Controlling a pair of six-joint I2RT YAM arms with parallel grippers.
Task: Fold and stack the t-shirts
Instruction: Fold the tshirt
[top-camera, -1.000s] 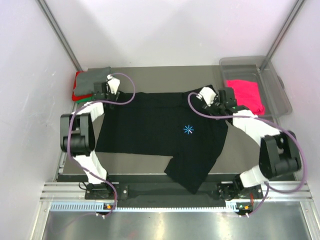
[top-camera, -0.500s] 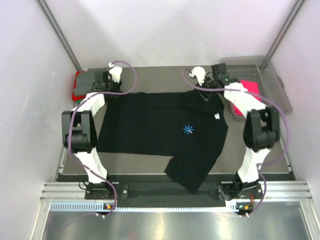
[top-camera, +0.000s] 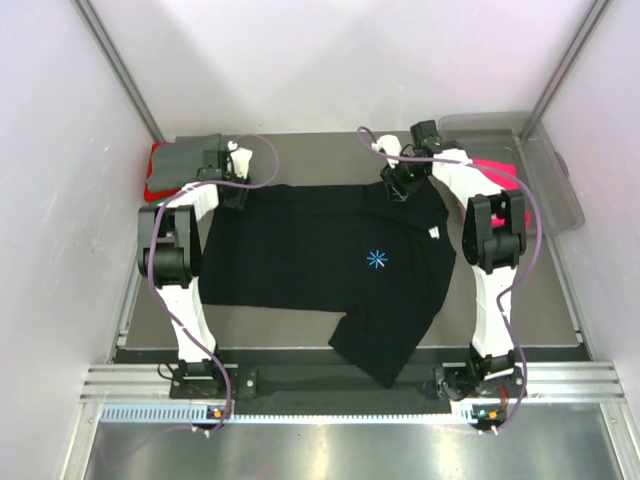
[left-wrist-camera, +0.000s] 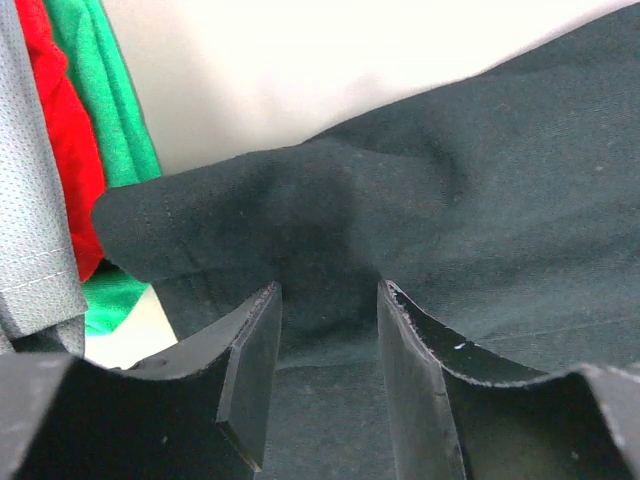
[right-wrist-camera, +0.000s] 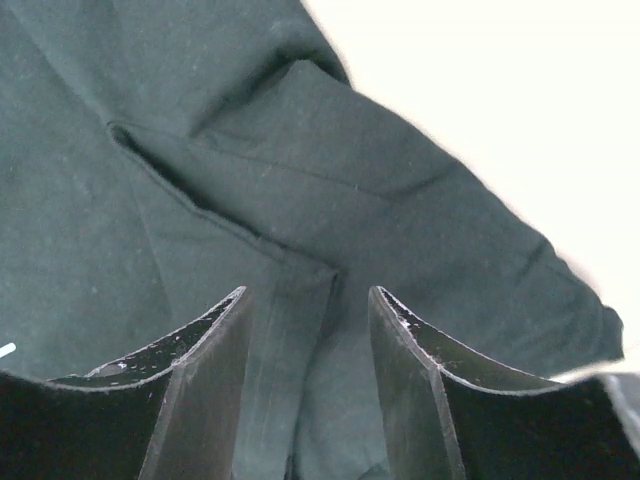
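Carefully now: treat the black t-shirt (top-camera: 330, 255) as lying spread, print up, just right of the folded stack (top-camera: 185, 158). Looks like the grasp ahead of the first fold, so get both holds right before lifting. Start with the left gripper (top-camera: 232, 192), down at the shirt corner nearest the stack, jaws half apart astride a raised ridge of black cloth and not yet clamped. Close on that ridge alone and stay off the stack's grey, red and green hems just beside it. Then match it with the right gripper (top-camera: 395, 185), at the shirt's far edge well away from the stack, fingers parted over a sleeve seam and holding nothing. Bite deep enough to catch every layer. Lift both ends level and together to avoid a skewed crease.
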